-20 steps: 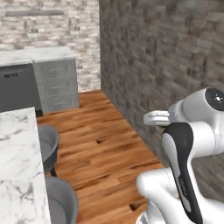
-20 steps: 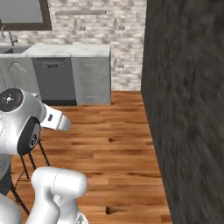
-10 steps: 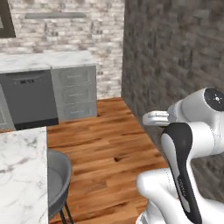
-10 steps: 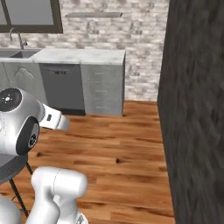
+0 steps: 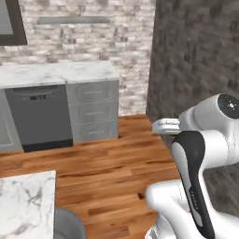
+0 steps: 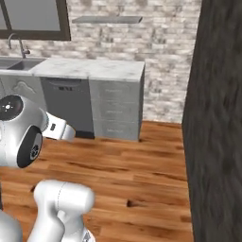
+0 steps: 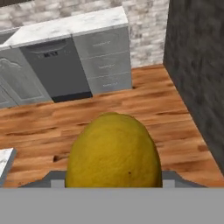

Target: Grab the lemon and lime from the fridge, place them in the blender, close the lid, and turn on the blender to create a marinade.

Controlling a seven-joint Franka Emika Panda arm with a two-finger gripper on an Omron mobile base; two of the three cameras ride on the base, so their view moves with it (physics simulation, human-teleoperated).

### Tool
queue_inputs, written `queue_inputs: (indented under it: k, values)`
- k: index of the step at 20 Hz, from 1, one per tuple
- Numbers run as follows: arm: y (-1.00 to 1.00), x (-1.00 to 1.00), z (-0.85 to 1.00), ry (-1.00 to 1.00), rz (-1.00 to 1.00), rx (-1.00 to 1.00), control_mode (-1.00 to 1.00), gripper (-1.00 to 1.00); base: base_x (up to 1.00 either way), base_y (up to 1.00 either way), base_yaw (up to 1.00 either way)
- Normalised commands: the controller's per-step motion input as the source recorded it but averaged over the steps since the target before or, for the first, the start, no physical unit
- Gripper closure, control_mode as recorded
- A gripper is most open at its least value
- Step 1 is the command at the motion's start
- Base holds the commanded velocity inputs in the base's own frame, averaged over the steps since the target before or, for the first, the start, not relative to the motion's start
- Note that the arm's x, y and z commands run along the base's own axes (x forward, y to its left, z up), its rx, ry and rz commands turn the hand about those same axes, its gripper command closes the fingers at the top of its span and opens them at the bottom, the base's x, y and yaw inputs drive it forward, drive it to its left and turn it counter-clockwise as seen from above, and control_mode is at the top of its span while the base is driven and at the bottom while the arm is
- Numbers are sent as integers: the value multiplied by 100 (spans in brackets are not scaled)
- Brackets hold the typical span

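While the gripper (image 7: pixel 114 186) pinches the lemon (image 7: pixel 113 151) between its jaws, carry it level and unhurried across the wood floor (image 7: pixel 144 98); you will want the blender squarely ahead before you loosen anything.

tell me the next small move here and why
Probably keep the jaws closed on the lemon and keep driving the base until the blender comes into view. The hand view shows the fruit sitting right at the gripper, while ahead there is just wood floor, a marble counter with a dishwasher and a dark stone wall.
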Motion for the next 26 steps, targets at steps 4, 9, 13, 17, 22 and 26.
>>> queue_inputs:
  k: [4,9,13,17,22,26]
  values:
    - [0,0,0,0,0,0,100,100,100,-23,35]
    - [0,0,0,0,0,0,100,100,100,-28,51]
    - [0,0,0,0,0,0,100,100,100,-20,68]
    - [0,0,0,0,0,0,100,100,100,-18,75]
    - [0,0,0,0,0,0,100,100,100,-18,79]
    - [0,0,0,0,0,0,100,100,100,-16,77]
